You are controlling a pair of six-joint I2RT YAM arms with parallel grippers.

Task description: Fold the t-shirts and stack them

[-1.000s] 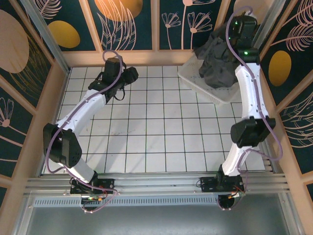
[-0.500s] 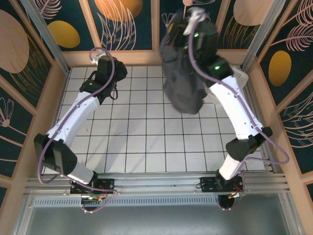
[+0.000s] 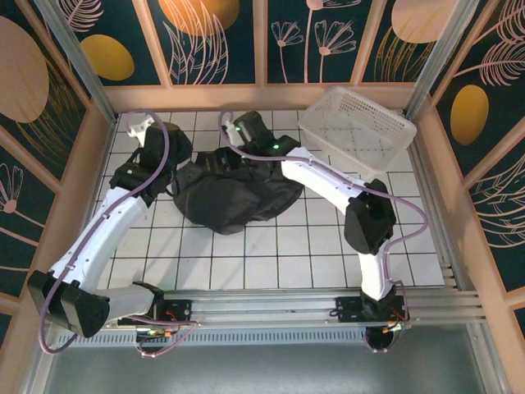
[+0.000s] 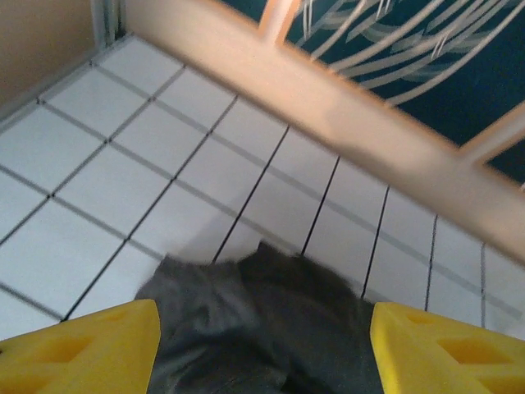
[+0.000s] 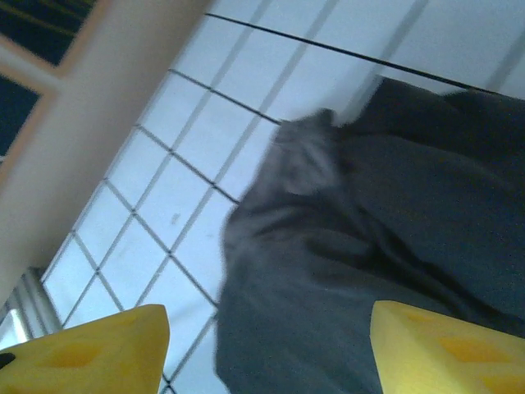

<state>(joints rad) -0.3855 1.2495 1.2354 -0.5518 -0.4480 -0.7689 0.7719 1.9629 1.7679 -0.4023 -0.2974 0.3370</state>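
Observation:
A dark charcoal t-shirt point(image 3: 234, 199) lies crumpled on the white tiled floor, left of centre. My right gripper point(image 3: 230, 160) hangs over its far edge, open. In the right wrist view the yellow fingers point(image 5: 90, 345) stand wide apart with the t-shirt point(image 5: 369, 246) lying loose beneath them. My left gripper point(image 3: 175, 168) is at the shirt's left edge, also open. In the left wrist view the shirt's edge point(image 4: 262, 320) lies between its spread fingertips point(image 4: 90, 349), touching neither.
A white perforated basket point(image 3: 358, 127) stands at the back right of the floor, with nothing in it. A wooden rail point(image 4: 344, 107) and patterned wall panels close off the back. Bare tiles point(image 3: 271, 254) stretch in front of the shirt.
The right arm lifted the shirt out of the basket, swung it left and down onto the floor, and opened. The left arm reached in toward the shirt's left edge.

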